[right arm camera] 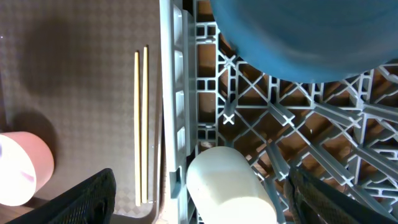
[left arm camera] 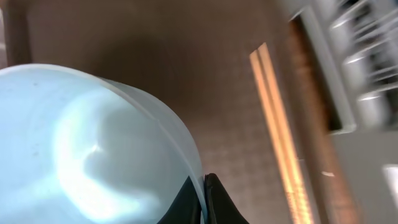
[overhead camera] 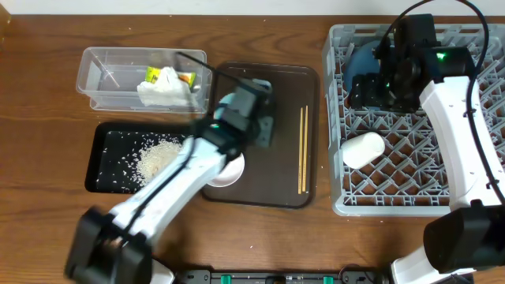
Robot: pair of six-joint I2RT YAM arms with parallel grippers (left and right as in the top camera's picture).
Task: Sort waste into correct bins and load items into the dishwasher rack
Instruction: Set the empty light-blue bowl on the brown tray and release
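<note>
Pinching rim of light-blue bowl (left arm camera: 93,155) with left jaws above brown tray (overhead camera: 284,95). Holding right jaws spread, empty, over dishwasher rack (overhead camera: 410,193). Probably calls for release over tray, left of chopsticks (overhead camera: 302,150), lying lengthwise parallel to rack edge; left arm nearer.

Two bowls (left arm camera: 93,155), two chopsticks (overhead camera: 302,150), two bins (overhead camera: 91,158), one plate (overhead camera: 359,63), one cup (overhead camera: 363,150), one rack (overhead camera: 410,197)
</note>
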